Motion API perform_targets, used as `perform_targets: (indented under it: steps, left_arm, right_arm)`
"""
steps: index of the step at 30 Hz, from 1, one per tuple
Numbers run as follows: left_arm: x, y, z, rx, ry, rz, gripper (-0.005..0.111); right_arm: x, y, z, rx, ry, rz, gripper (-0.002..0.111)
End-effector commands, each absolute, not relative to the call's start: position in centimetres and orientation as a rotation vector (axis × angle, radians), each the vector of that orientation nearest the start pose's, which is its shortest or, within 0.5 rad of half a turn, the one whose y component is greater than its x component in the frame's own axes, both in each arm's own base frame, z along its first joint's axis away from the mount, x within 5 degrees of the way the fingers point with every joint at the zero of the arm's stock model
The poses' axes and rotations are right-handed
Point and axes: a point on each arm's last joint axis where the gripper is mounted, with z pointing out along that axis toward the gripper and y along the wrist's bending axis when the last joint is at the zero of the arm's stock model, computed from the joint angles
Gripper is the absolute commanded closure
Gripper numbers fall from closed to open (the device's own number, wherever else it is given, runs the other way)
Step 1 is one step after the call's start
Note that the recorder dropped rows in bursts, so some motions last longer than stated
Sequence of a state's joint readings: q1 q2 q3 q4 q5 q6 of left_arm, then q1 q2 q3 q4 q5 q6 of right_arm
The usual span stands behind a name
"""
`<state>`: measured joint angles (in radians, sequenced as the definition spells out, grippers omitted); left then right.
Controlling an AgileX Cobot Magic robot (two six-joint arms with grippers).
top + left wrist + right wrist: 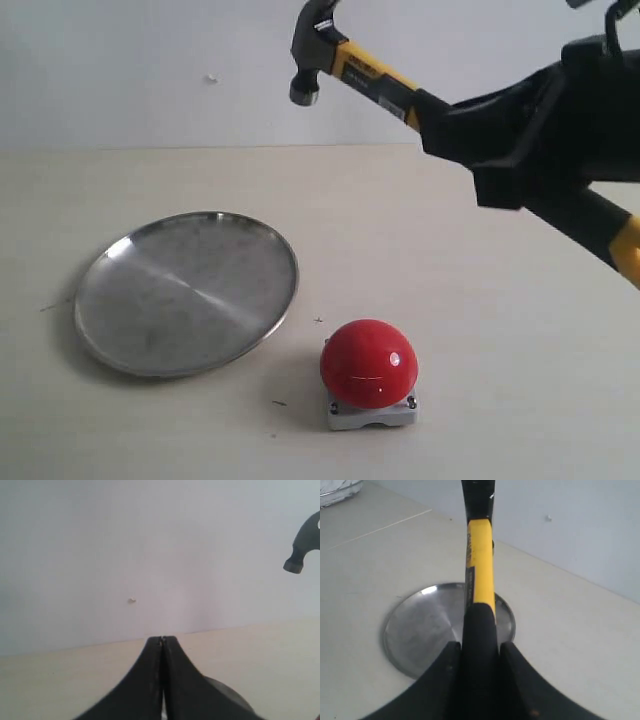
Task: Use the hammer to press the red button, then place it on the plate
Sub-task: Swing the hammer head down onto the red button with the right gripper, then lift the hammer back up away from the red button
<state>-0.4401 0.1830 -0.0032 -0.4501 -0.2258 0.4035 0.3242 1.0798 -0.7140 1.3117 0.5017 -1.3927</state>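
Note:
My right gripper (440, 125) is shut on the black handle of the hammer (360, 70) and holds it high in the air at the upper right. The dark head (312, 55) points left and down, well above the table. In the right wrist view the yellow and black hammer (480, 565) runs out from between the gripper (480, 647), over the plate (420, 630). The red button (368, 363) sits on its grey base near the front, below the hammer. The steel plate (187, 291) lies to the button's left. My left gripper (162, 640) is shut and holds nothing; the hammer head (304, 550) shows at that view's edge.
The cream table (480, 300) ends at a pale wall (150, 70) behind. A shiny foil-like object (337, 490) sits at the corner of the right wrist view. A few tiny specks lie on the table around the button.

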Motion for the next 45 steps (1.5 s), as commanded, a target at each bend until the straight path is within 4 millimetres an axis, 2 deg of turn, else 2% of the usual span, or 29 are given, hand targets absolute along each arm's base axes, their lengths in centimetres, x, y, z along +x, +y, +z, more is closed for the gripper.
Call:
perform_targets:
  steps: [1, 6, 7, 11, 17, 21, 27, 32, 45]
  left_arm:
    - [6.7, -2.4, 21.5, 0.244, 1.505, -0.331, 0.107]
    - [6.6, -2.6, 21.2, 0.267, 1.531, -0.333, 0.107]
    - [6.6, -2.6, 21.1, 0.294, 1.535, -0.313, 0.107]
    - [6.6, -2.7, 20.8, 0.359, 1.554, -0.278, 0.107]
    - [6.2, -3.3, 19.5, 0.45, 1.686, -0.316, 0.107]
    - [6.2, -3.3, 19.5, 0.448, 1.692, -0.322, 0.107]
    - [6.2, -3.3, 19.5, 0.448, 1.692, -0.322, 0.107]
    - [6.2, -3.3, 19.5, 0.448, 1.692, -0.322, 0.107]
    - [6.2, -3.3, 19.5, 0.448, 1.692, -0.322, 0.107]
  right_arm:
    - [17.6, 10.2, 30.3, -0.67, 1.86, 0.628, 0.108]
    - [15.0, 9.3, 27.5, -0.664, 1.911, 0.635, 0.108]
    - [14.1, 9.0, 26.4, -0.655, 1.936, 0.644, 0.108]
    - [12.8, 8.6, 23.6, -0.629, 2.028, 0.669, 0.108]
    - [12.7, 8.6, 22.8, -0.613, 2.06, 0.689, 0.108]
    - [12.7, 8.7, 22.6, -0.631, 2.078, 0.709, 0.108]
    - [13.6, 9.1, 20.9, -0.63, 2.188, 0.717, 0.108]
    - [13.5, 9.0, 21.1, -0.633, 2.173, 0.714, 0.108]
    - [10.5, 7.6, 24.9, -0.573, 1.95, 0.659, 0.108]
